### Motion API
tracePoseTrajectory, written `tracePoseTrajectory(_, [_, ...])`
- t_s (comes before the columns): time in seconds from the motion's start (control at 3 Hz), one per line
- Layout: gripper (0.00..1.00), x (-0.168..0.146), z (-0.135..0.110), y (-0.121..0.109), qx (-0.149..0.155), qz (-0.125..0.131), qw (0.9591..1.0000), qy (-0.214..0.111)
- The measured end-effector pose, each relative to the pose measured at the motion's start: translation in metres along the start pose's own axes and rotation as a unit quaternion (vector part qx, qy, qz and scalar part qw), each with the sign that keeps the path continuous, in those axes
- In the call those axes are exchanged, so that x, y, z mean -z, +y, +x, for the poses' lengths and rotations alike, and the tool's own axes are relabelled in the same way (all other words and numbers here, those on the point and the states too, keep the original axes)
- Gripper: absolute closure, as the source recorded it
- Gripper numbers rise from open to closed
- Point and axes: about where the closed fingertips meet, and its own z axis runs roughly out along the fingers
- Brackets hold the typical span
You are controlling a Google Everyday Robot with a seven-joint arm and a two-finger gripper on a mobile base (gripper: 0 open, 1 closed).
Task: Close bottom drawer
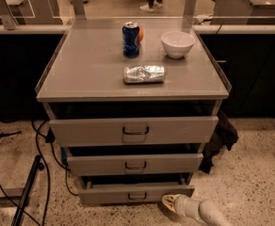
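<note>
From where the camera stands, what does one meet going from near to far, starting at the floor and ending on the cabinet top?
Gripper, low near the floor at the right → bottom drawer → middle drawer → top drawer → crushed silver can → blue can.

pincer (171, 202) sits near-right by the front corner of the bottom drawer (104, 192), touching or not idk; its arm (208, 213) runs off the btm edge. Drawer insides too dark to see. And the orange thing (141, 34) behind the can (130, 39) is mostly hidden.
</note>
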Motion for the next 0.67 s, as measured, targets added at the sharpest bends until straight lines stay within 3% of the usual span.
tracePoseTrajectory(0.67, [1.00, -0.029, -0.002, -0.028, 0.017, -0.002, 0.9998, 0.004])
